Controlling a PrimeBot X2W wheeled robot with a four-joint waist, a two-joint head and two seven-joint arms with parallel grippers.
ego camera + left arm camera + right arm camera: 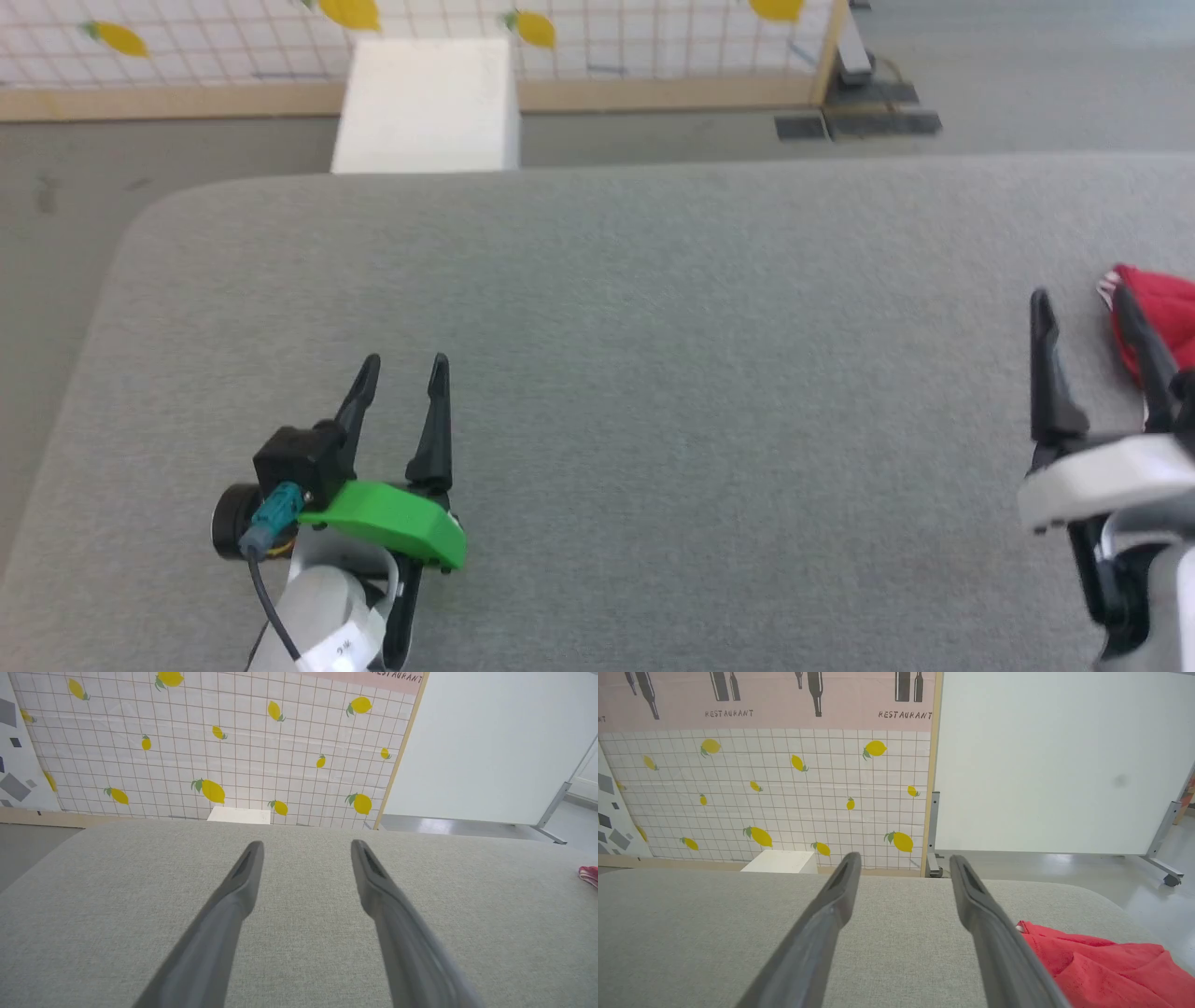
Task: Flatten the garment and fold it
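**Both claws empty, shirt off to the R, pickup not begun**

Very start of the flattening step by the look of it. The garment [1158, 313] is a crumpled red heap at the far R edge of the grey table [653, 392], w/ nothing spread and nothing folded. L gripper [405, 362] sits over bare tabletop near the front L, fingers spread wide, nothing btw them. R gripper [1081, 297] is likewise spread wide and empty (the view down its own fingers has plain grey table in the gap).

Shirt vs claws: it's just beside the R gripper, on its outer side. In the head view the outer finger crosses in front of the red fabric, and from the R wrist the heap lies right of that finger, low and close. Touching or just apart, can't tell. From the L gripper it's well apart, across most of the table.

Next move, as I read it: the R arm has to shift outward so the gap straddles an edge of the fabric. Then it can pinch and drag the shirt twd the centre, where the L can join in and pull it flat. Risk is grabbing a bunched layer, not a hem.
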